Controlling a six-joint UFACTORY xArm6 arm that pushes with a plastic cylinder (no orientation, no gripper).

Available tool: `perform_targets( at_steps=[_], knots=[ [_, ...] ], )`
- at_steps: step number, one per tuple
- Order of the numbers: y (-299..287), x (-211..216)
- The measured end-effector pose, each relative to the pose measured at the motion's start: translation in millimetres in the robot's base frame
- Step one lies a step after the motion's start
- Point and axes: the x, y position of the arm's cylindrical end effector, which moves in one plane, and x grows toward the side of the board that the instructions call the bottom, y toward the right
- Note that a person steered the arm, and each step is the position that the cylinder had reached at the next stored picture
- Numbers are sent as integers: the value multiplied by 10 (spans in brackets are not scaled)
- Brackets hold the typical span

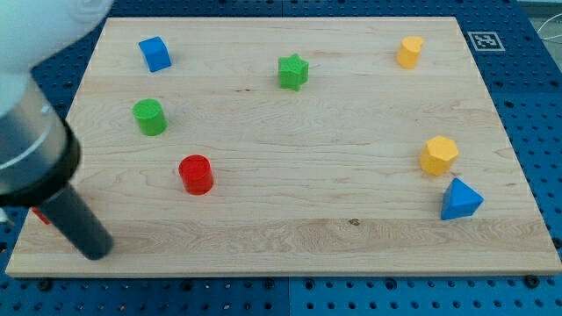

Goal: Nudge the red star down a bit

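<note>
A pale wooden counter (334, 189) fills the view, resting on a blue pegboard. A thick dark rod enters from the view's top left and slants down to the right. My tip (98, 251) rests near the counter's bottom left corner, close to its lower edge. The arm carries no claw, only this rod, so there is nothing to be spread or pressed together, and it holds nothing. The only piece that could be the red star (39, 216) is a small sliver of red peeking out from behind the rod's left side, at the counter's left edge. Its shape cannot be made out because the rod covers nearly all of it. That sliver lies to the view's left of my tip and slightly higher. My tip therefore sits on the lower right side of it, not above it. To nudge the star down, my tip would probably have to travel around to the star's upper side first. A red cylinder (196, 174) stands well apart to the right and higher, and should not be mistaken for the target. Above it are a green cylinder (149, 117) and a blue cube (154, 53). A green star (293, 71) sits near the top middle. On the right side are a yellow heart (409, 52), a yellow hexagon (437, 155) and a blue triangle (459, 200).
</note>
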Motion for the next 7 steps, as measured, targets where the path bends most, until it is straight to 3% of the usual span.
perform_targets(
  at_steps=[2, 3, 5, 6, 7],
  knots=[
    [-831, 144],
    [-831, 144],
    [-842, -590],
    [-844, -420],
    [-739, -606]
  ],
)
